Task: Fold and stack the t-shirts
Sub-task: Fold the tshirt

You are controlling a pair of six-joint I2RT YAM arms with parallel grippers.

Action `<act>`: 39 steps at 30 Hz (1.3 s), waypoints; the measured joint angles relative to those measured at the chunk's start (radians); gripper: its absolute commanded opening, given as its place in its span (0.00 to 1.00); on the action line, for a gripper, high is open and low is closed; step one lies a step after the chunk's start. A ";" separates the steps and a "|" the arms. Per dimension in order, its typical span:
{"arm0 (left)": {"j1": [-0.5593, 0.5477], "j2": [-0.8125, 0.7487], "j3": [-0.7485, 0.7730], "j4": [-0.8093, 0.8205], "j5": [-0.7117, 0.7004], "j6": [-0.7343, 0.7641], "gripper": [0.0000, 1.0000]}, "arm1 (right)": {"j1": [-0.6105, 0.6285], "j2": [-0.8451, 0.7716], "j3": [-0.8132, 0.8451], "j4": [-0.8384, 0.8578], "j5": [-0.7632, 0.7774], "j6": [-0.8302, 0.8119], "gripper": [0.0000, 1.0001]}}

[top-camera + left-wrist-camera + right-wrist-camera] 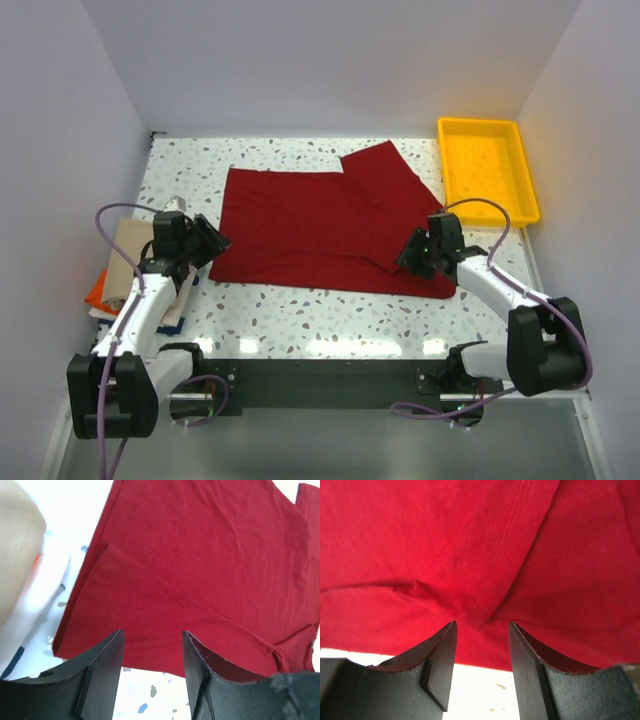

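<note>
Dark red cloth t-shirt (pixel 320 225) is spread flat just ahead of the left gripper (pixel 152 635) and right gripper (pixel 482 625). Both have their jaws apart and empty. The yellow plastic tray (pixel 487 170) only shows from overhead.

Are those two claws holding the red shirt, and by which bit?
Nothing is held. The left gripper and right gripper are both open and empty, by the near edge of the dark red t-shirt, which lies on the table.
</note>
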 measured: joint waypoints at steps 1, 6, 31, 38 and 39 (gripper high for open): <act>0.000 0.001 0.006 -0.001 0.006 0.005 0.54 | 0.001 0.016 -0.003 0.018 -0.001 0.010 0.49; -0.001 0.016 0.043 0.000 0.035 0.016 0.54 | 0.003 0.072 -0.022 0.082 -0.005 0.060 0.49; -0.001 0.064 0.058 0.006 0.071 0.021 0.52 | 0.008 0.185 -0.022 0.194 -0.027 0.140 0.06; -0.001 0.064 0.058 0.005 0.072 0.022 0.52 | 0.014 0.275 0.080 0.206 -0.034 0.142 0.06; -0.001 0.064 0.058 0.006 0.072 0.022 0.52 | 0.016 0.286 0.095 0.206 -0.034 0.142 0.06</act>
